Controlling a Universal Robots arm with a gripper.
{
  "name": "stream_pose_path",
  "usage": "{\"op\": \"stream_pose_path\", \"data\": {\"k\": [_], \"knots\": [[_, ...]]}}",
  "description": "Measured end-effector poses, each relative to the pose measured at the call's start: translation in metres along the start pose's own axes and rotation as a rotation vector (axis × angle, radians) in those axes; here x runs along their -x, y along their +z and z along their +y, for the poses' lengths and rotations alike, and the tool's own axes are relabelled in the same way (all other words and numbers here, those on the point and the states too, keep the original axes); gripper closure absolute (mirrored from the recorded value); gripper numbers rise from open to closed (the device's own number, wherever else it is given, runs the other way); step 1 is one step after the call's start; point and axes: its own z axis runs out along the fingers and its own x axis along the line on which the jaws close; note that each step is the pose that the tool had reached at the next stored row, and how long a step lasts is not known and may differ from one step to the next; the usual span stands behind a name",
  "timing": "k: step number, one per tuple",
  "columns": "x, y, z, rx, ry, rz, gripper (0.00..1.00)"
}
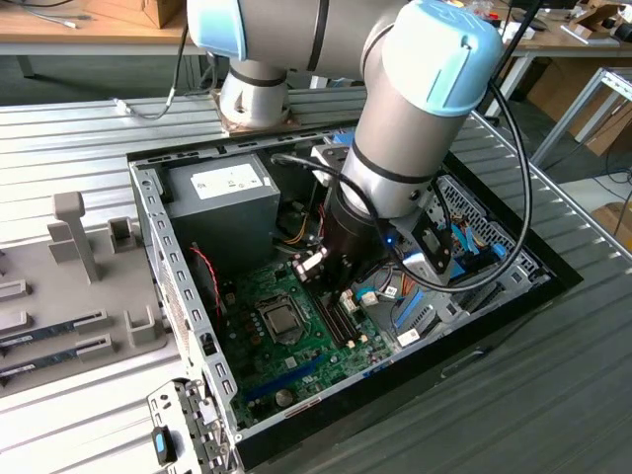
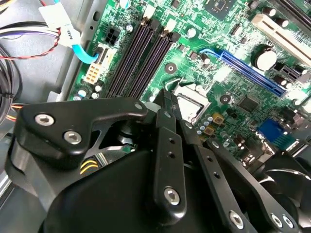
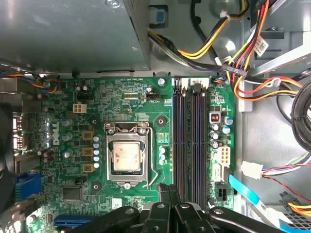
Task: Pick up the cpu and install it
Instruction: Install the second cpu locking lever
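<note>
Gripper (image 3: pixel 167 191) fingers pressed together, holding nothing, hover just beside the cpu (image 3: pixel 125 158) (seated in its socket); arm hides the fingertips in the exterior view.

Work surface: ribbed grey metal table (image 1: pixel 89 148). Wooden bench (image 1: pixel 69 30) along the far edge, carrying a cardboard box (image 1: pixel 163 10). Metal frame legs (image 1: pixel 583 104) and cardboard at the exterior view's right; lighting uneven

Cables (image 3: pixel 243 43) crowding memory slots (image 3: pixel 189 141)
</note>
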Motion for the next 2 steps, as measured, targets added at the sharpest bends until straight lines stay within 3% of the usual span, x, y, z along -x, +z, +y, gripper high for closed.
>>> {"op": "stream_pose_path", "data": {"k": [2], "knots": [[0.0, 0.0, 0.0, 0.0, 0.0, 0.0002, 0.89]]}}
